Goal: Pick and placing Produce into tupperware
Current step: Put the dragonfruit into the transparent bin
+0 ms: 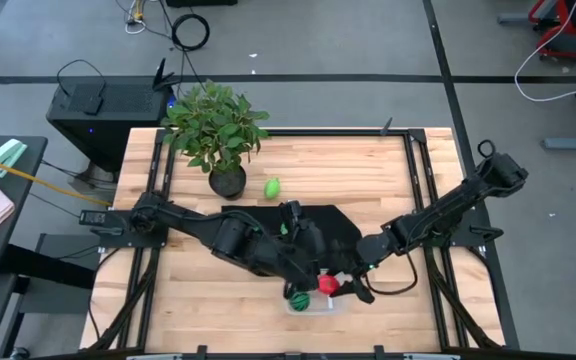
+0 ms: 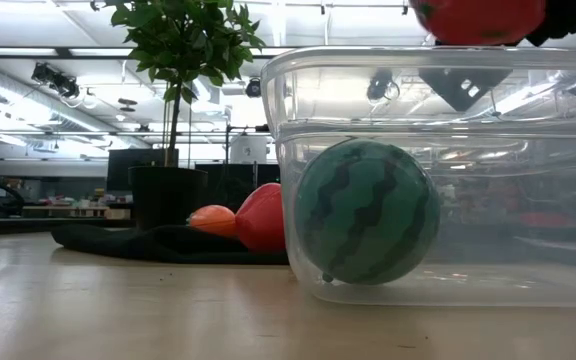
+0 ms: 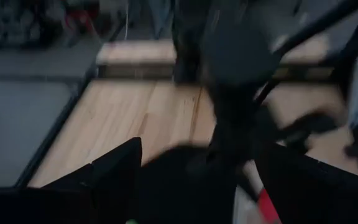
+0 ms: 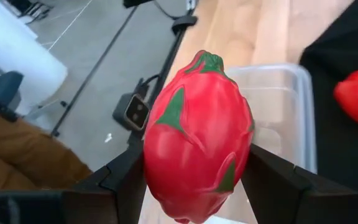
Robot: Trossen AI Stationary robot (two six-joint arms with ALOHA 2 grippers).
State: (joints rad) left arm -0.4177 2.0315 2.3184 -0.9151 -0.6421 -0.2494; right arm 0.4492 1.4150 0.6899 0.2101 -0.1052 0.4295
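The right hand (image 4: 197,180) grips a red dragon fruit (image 4: 197,137) with green scales between its two dark fingers, holding it above the clear tupperware (image 4: 278,112), near the surface's (image 1: 388,170) front edge. Inside the tub lies a dark striped watermelon (image 2: 366,212). Just behind the tub, on the black mat (image 1: 343,228), rest a red fruit (image 2: 263,217) and an orange one (image 2: 213,218). A light green fruit (image 1: 272,187) sits on the bare wood beside the potted plant (image 1: 215,125). The left hand (image 1: 298,268) hovers over the mat close to the tub, its fingers (image 3: 120,168) spread apart, holding nothing.
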